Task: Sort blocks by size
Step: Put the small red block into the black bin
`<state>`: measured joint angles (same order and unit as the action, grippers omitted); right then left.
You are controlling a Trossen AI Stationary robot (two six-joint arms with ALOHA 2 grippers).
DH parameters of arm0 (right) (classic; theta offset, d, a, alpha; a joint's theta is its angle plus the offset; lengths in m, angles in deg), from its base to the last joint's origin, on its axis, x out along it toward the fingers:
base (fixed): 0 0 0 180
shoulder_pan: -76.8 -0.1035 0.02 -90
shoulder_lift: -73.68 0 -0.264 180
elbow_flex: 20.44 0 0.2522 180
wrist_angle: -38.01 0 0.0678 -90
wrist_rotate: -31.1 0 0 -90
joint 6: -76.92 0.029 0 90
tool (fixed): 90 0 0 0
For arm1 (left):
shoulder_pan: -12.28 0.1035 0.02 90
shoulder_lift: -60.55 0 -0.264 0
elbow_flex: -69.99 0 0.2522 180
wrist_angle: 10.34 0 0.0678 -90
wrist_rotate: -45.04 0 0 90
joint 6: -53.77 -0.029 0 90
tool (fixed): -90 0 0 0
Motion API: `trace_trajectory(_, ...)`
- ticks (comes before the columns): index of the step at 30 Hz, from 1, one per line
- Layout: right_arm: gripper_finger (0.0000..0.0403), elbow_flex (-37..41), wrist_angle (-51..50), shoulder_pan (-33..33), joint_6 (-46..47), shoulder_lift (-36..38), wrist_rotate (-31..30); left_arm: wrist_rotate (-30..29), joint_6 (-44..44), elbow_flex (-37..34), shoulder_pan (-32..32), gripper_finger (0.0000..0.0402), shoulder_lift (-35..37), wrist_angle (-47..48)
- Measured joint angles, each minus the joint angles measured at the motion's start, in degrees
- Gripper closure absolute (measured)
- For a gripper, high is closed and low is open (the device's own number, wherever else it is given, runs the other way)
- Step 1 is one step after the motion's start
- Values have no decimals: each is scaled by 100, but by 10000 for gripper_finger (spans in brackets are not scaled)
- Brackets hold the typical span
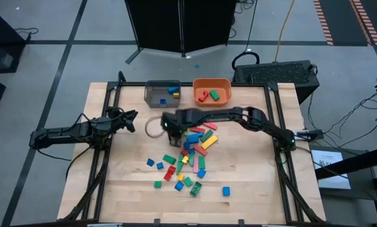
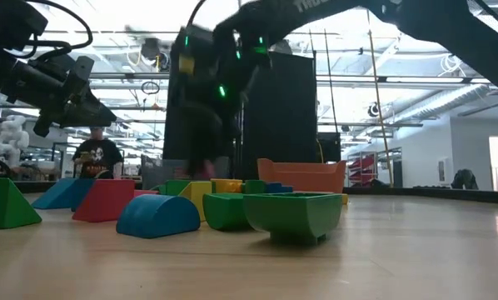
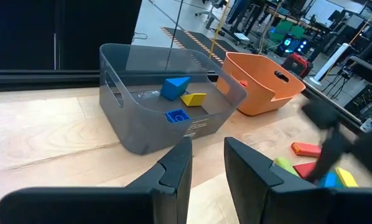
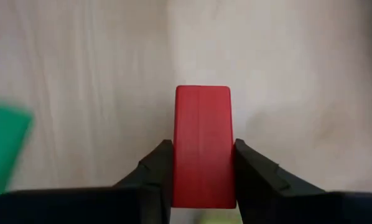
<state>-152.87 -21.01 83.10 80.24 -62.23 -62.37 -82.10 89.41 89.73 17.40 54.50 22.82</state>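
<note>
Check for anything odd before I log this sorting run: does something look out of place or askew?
Nothing looks damaged or spilled. The loose blocks lie scattered mid-table, as unsorted ones would. The right gripper holds a red block squarely. The grey bin and orange bin sit upright. The left gripper waits, open.

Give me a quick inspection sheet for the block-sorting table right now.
Surface: wooden table, bare toward the edges.
Job's things: blocks scattered mid-table; grey bin holds a few blue and yellow pieces; orange bin holds red and green ones.
Clutter: nothing seen.
Hands: right hand shut on a red block, above the top of the pile; left hand open, empty, at the table's left side facing the grey bin.
Cables: black leads on the floor right of the table; a yellow line behind.
Surroundings: dark cabinet behind the table; a person far back in the room.
</note>
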Motion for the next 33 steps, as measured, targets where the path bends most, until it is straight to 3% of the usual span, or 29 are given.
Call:
trace_trajectory(9,296,-1238,1083,1069,-69,22,-310,-26,-2,0,0,307,-4,0)
trace_trajectory(16,296,-1240,1369,1821,500,-72,-186,-60,-2,0,0,307,-4,2)
trace_trajectory(24,295,-1231,1178,1954,631,-393,236,-206,1,1,0,307,-47,2)
trace_trajectory(33,145,-1240,1265,1954,676,-487,358,-226,2,0,0,307,-134,2)
